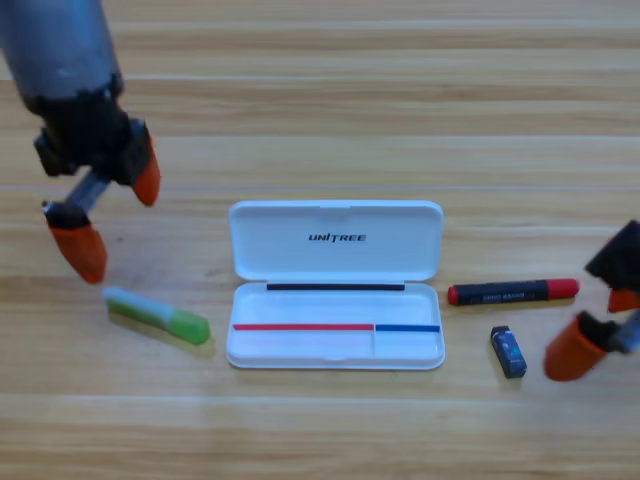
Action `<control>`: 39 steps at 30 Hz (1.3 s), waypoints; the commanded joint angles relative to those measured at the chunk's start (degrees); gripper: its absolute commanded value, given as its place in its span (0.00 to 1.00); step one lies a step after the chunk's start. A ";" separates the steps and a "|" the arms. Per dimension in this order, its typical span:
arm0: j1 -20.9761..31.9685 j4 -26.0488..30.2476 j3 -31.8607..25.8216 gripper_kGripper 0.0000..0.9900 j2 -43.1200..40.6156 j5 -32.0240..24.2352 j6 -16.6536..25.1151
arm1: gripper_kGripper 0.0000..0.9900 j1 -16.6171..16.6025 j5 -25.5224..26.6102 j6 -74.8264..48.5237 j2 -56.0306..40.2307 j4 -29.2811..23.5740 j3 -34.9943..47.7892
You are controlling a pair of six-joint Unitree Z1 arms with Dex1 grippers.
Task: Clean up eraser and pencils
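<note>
So the white case [335,285] is parked open in the middle of the frame, lid flipped back toward the top, tray facing up. That looks set up so things can be dropped straight in, and nothing has been put in it yet.

The green pencil [158,315] is lying tilted at lower left, just off the case's left edge. The left gripper [113,213] is seen above it in the upper left with its orange jaws spread wide and nothing held, which is read as a lineup for a grab on that pencil. There's bare wood all round the stick, so room for the jaws shouldn't be an issue.

On the right, the black red-ended pencil [513,292] is laid flat, close to the case's right edge, and the eraser [508,351] sits just below it, a bit apart. The right gripper [598,325] is cropped by the frame's right edge, near the eraser; it can't be told whether it's open or closed.

The tighter spot is probably the right side: pencil, eraser and case wall are bunched up, so a nudge is possible.
</note>
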 commanded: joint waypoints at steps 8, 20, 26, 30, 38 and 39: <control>1.01 -7.50 8.67 1.00 3.88 -3.09 -1.66 | 0.96 -1.68 -7.38 17.41 15.18 -10.81 -1.48; 1.01 -10.84 12.37 1.00 4.76 -4.94 -1.22 | 0.87 -1.68 -6.06 24.17 19.92 -11.42 -1.13; 1.37 -11.81 13.33 1.00 6.25 -6.08 0.54 | 0.79 -1.68 -4.04 26.28 20.80 -11.78 -0.16; 2.07 -13.13 14.56 1.00 6.87 -6.52 1.07 | 0.76 -1.68 -3.69 26.55 21.68 -12.13 -0.16; 2.68 -14.71 15.53 1.00 8.62 -7.22 1.77 | 0.14 -1.68 -2.28 26.63 23.44 -12.39 0.54; 2.77 -14.80 15.53 1.00 8.97 -7.22 1.77 | 0.07 -1.68 -2.20 26.63 23.53 -12.39 0.72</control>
